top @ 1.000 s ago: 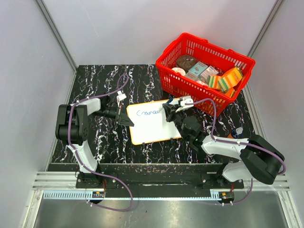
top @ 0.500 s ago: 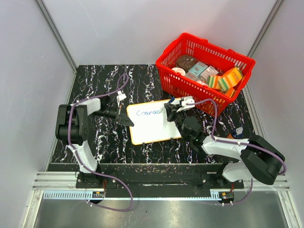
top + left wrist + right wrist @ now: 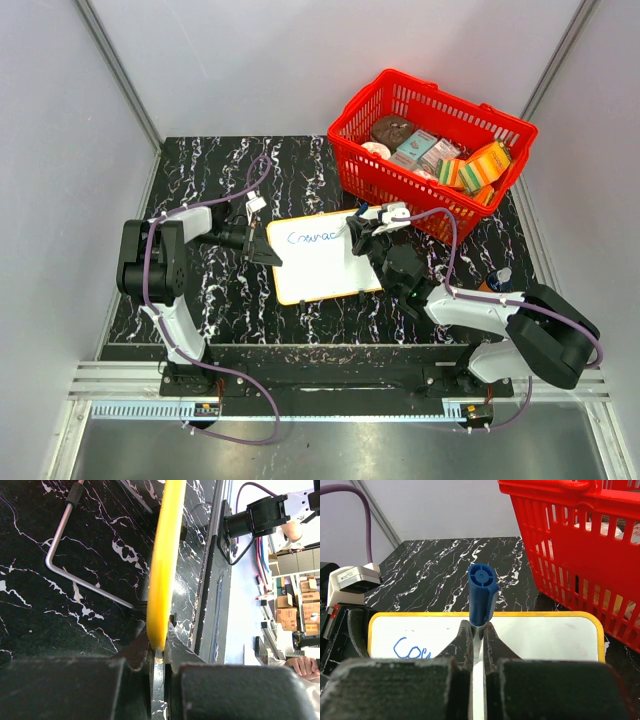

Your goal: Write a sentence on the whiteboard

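Observation:
The whiteboard [image 3: 320,268], white with a yellow rim, stands propped up at a slant on the black marble table. Blue writing, the start of the sentence [image 3: 312,238], runs along its top left. My left gripper [image 3: 272,256] is shut on the board's left edge; in the left wrist view the yellow rim [image 3: 162,570] sits pinched between the jaws of that gripper [image 3: 159,647]. My right gripper [image 3: 352,232] hovers over the board's upper right, shut on a blue marker [image 3: 482,595] that stands up between its fingers. The right wrist view shows the board [image 3: 545,635] and the sentence's first letters [image 3: 412,649].
A red basket [image 3: 430,150] full of packets stands just behind and right of the board, close to the right gripper; its wall [image 3: 570,555] fills the right wrist view's upper right. A bent metal rod [image 3: 75,575] is part of the stand that props up the board. A small bottle [image 3: 497,278] sits by the right arm.
The right gripper with the marker has shifted slightly to the right along the first line of writing. The left gripper has not moved.

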You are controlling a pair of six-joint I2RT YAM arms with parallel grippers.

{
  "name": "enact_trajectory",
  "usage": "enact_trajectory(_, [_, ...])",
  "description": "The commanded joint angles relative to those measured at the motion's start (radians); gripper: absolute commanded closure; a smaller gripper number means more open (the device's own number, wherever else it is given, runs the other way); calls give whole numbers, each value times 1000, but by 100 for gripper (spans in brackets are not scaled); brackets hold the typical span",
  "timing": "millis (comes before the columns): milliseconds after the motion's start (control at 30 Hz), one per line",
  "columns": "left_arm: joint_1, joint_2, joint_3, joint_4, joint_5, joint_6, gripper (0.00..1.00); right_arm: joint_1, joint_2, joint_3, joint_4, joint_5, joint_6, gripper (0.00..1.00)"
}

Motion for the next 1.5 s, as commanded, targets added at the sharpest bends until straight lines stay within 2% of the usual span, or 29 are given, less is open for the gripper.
enact_trajectory(0, [-18, 20, 17, 7, -136, 40, 100, -14, 5, 34, 39, 52, -32, 100])
enact_trajectory(367, [-18, 20, 16, 7, -136, 39, 100, -15, 10, 14, 99, 38, -45, 100])
enact_trajectory(767, [-18, 20, 17, 7, -137, 37, 100, -15, 1, 2, 15, -4, -11, 100])
enact_trajectory(1467, [-20, 23, 19, 7, -137, 37, 100, -15, -22, -79, -4, -53, 57, 100])
